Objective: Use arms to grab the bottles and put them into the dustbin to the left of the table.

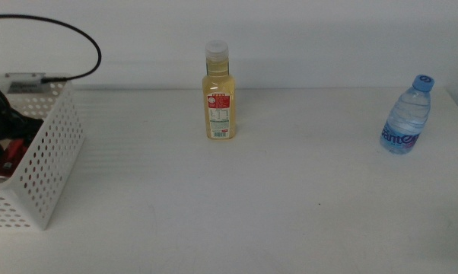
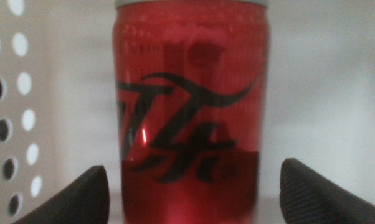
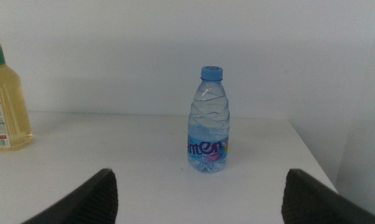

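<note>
Left gripper [image 2: 190, 193]: over the basket [image 1: 50, 164] at the tabletop's left end; jaws spread, each tip clear of the red can [image 2: 190, 112] between them.
Red can: on its side inside the basket, a perforated wall just beside it.
Right gripper [image 3: 197, 196]: jaws spread, holding nothing, facing the water bottle [image 3: 207, 121].
Yellow bottle [image 1: 219, 91]: upright mid-tabletop [image 1: 229, 198], well apart from the basket.
Water bottle: upright near the right edge.
Risk: a jaw could catch the can or wall on lifting out and shift it; the thin, ribbed water bottle may buckle or slide off the edge if nudged.
Materials: glossy metal can; clear crinkled plastic, blue cap; white holed plastic basket; smooth matte tabletop.
</note>
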You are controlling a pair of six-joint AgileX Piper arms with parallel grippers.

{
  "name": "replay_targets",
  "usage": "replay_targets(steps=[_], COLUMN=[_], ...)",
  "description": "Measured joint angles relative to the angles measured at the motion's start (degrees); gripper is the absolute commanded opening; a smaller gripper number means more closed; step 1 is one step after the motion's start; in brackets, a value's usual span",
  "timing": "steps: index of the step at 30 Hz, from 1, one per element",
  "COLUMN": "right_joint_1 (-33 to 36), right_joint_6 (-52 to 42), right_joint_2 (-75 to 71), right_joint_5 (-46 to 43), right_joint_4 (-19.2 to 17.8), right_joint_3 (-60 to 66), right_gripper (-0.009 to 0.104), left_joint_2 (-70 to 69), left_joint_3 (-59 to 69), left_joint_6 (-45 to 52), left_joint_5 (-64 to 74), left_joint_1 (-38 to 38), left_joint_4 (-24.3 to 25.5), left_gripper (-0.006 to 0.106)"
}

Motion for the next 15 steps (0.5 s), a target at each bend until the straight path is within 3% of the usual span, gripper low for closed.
replay_targets(steps=[15], right_joint_1=[0.0], right_joint_6=[0.0], right_joint_2=[0.0], right_joint_5=[0.0], right_joint_4=[0.0], right_joint_3=[0.0], right_gripper=[0.072], left_joint_2=[-19.8], left_joint_3=[-2.7], left_joint_6=[-5.1], left_joint_5=[7.9], left_joint_1=[-4.0], left_joint_4=[-2.1], left_gripper=[0.090])
